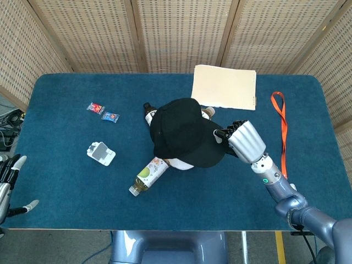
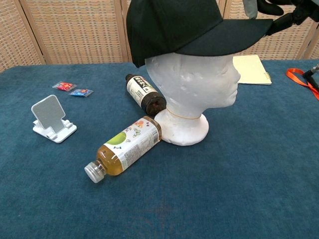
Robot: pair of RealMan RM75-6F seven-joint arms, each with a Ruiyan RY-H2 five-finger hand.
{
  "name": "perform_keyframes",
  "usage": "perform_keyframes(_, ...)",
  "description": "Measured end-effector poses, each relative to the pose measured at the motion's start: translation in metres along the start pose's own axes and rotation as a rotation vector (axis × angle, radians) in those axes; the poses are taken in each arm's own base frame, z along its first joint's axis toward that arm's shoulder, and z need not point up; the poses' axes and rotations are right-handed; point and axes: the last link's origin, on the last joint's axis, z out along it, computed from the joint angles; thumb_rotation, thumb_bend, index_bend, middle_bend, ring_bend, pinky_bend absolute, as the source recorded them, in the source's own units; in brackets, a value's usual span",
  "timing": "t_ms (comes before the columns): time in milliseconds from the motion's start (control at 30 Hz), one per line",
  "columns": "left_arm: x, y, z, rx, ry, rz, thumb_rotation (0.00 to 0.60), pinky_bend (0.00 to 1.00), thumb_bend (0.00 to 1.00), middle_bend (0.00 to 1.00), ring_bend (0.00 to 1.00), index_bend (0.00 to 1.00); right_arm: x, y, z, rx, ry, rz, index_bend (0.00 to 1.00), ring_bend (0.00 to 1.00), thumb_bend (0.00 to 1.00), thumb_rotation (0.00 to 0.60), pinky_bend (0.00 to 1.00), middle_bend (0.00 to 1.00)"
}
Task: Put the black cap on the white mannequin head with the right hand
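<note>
Step in hand: seating. The black cap [image 2: 179,27] now sits over the crown of the white mannequin head [image 2: 194,82], brim pointing the same way as the face, out over the brow.

Your right robot hand [image 1: 243,141] grips the brim tip; in the chest view its dark fingers [image 2: 279,20] pinch the brim's edge at the top right corner. Left robot hand [image 1: 10,181] sits at the desk's [image 1: 66,181] near left edge, fingers apart, holding nothing.

Next move, as I judge it: settle the cap level, then let the brim go and draw the hand clear without dragging it forward. The head looks light, so a snag could tip it.

Cap: soft black fabric, rounded crown, stiff curved brim. It hides the forehead; whether the back edge is fully down can't be told.
</note>
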Motion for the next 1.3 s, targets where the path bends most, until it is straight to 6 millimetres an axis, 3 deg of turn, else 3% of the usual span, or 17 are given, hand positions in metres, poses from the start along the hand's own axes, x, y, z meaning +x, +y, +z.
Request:
perform_keyframes(333,0.002,-0.002,0.000,-0.001,0.003,-0.009,0.600,0.00,0.00,0.00,0.00,0.00,-0.010,0.003,-0.009,-0.042,-0.036,0.075,0.72,1.00,0.55,0.600,1.00,0.98)
perform_keyframes(667,0.001,-0.001,0.000,-0.005,-0.005,-0.009,0.600,0.00,0.00,0.00,0.00,0.00,-0.018,0.009,-0.024,-0.136,-0.097,0.293,0.72,1.00,0.59,0.600,1.00,0.97)
perform_keyframes(1033,0.000,0.000,0.000,-0.007,-0.007,-0.005,0.600,0.00,0.00,0.00,0.00,0.00,-0.008,0.015,-0.031,-0.143,-0.138,0.320,0.72,1.00,0.60,0.600,1.00,0.97)
perform_keyframes(1300,-0.001,0.001,0.001,-0.007,-0.013,-0.001,0.600,0.00,0.00,0.00,0.00,0.00,0.010,0.022,-0.024,-0.146,-0.131,0.320,0.72,1.00,0.61,0.600,1.00,0.97)
